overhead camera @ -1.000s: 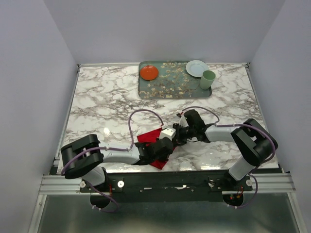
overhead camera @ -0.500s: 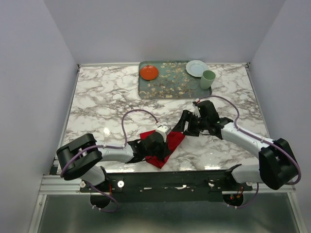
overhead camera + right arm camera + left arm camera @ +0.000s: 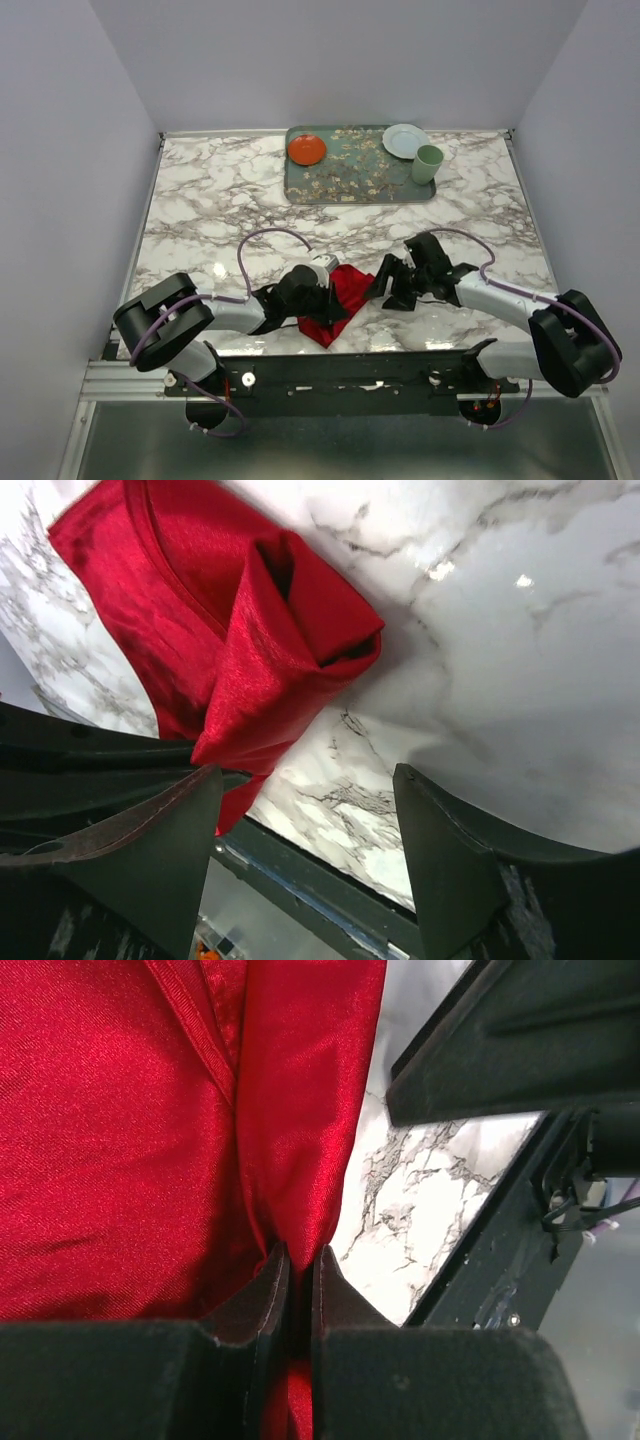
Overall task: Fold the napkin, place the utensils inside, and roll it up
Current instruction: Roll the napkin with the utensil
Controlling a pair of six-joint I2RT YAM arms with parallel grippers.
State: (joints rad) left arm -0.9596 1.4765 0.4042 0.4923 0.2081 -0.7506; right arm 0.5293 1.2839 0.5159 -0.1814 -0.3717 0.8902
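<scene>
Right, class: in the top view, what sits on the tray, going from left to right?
orange plate → white plate → cup

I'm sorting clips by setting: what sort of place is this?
Probably a lab robot cell staged for table-setting: plain white walls box in a marble-patterned table, with a tray of dishes.
</scene>
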